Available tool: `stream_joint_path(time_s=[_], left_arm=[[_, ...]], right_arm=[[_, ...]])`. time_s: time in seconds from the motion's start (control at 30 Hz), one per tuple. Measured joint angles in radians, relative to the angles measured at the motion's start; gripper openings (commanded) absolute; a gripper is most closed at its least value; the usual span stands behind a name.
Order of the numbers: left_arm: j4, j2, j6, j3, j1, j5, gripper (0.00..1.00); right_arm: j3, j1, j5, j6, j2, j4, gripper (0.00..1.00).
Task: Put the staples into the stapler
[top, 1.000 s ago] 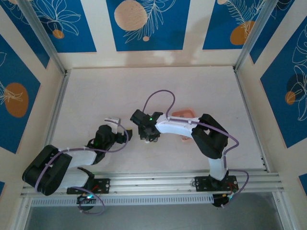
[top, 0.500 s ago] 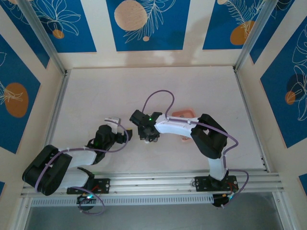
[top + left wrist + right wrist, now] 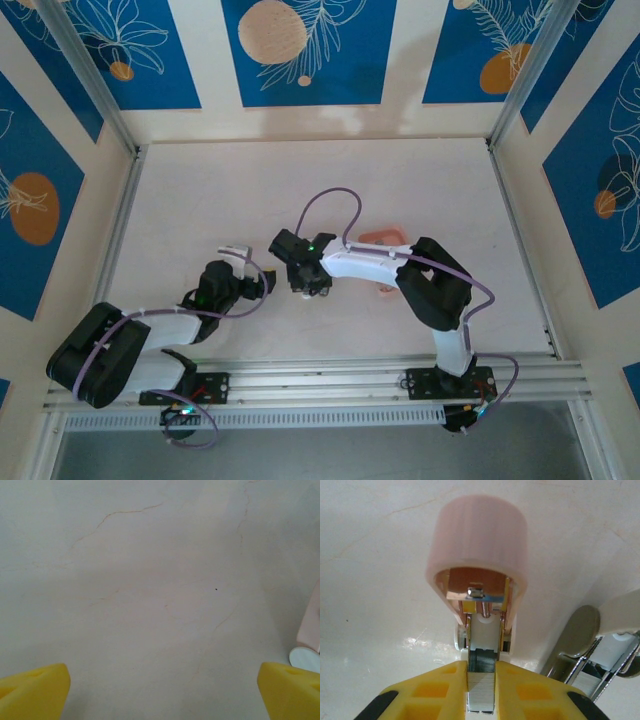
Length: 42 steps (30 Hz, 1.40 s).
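In the right wrist view a small pink stapler [image 3: 477, 545] lies hinged open, its lid raised and its metal channel facing me. My right gripper [image 3: 481, 680] is shut on the staples [image 3: 481, 692], a grey strip pinched between the yellow fingers [image 3: 435, 690] and in the front end of the channel. From above, the right gripper [image 3: 305, 285] sits mid-table and hides the stapler beneath it. My left gripper [image 3: 262, 284] is just to its left. It stands open [image 3: 162, 690] over bare table, with nothing between its fingers.
A second, white stapler [image 3: 600, 640] with a metal arm lies open just right of the pink one. A shallow pink tray [image 3: 385, 238] sits behind the right forearm. A small white piece is part of the left wrist. Patterned blue walls enclose the table.
The right gripper has stayed in place with the strip. The left arm has not moved.
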Motion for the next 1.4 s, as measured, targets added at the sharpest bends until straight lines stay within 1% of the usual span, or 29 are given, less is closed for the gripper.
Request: stream_joint_path(time_s=[0.3,0.73,0.87,0.93,1.03,1.13,1.27,1.4], left_arm=[[0.000,0.000,0.000,0.000,0.000,0.000,0.96],[0.000,0.000,0.000,0.000,0.000,0.000,0.96],[0.000,0.000,0.000,0.000,0.000,0.001,0.94],[-0.001,0.000,0.000,0.000,0.000,0.018,0.92],[-0.027,-0.003,-0.011,0.007,0.000,0.076,0.89],[-0.073,-0.023,-0.066,0.023,0.000,0.138,0.88],[-0.127,-0.090,-0.156,0.034,0.000,0.206,0.85],[-0.232,-0.185,-0.243,0.060,0.000,0.243,0.86]], right_arm=[[0.013,0.002,0.000,0.000,0.007,-0.008,0.26],[0.056,0.002,0.014,-0.005,0.007,-0.036,0.25],[0.056,0.002,0.016,-0.004,0.007,-0.045,0.25],[0.056,0.000,0.015,-0.003,0.006,-0.043,0.26],[0.037,-0.007,0.015,-0.003,-0.009,-0.026,0.27],[-0.001,-0.015,0.016,-0.004,-0.053,-0.011,0.28],[-0.080,-0.033,0.014,-0.024,-0.156,0.027,0.30],[-0.191,-0.080,-0.017,-0.053,-0.285,0.085,0.31]])
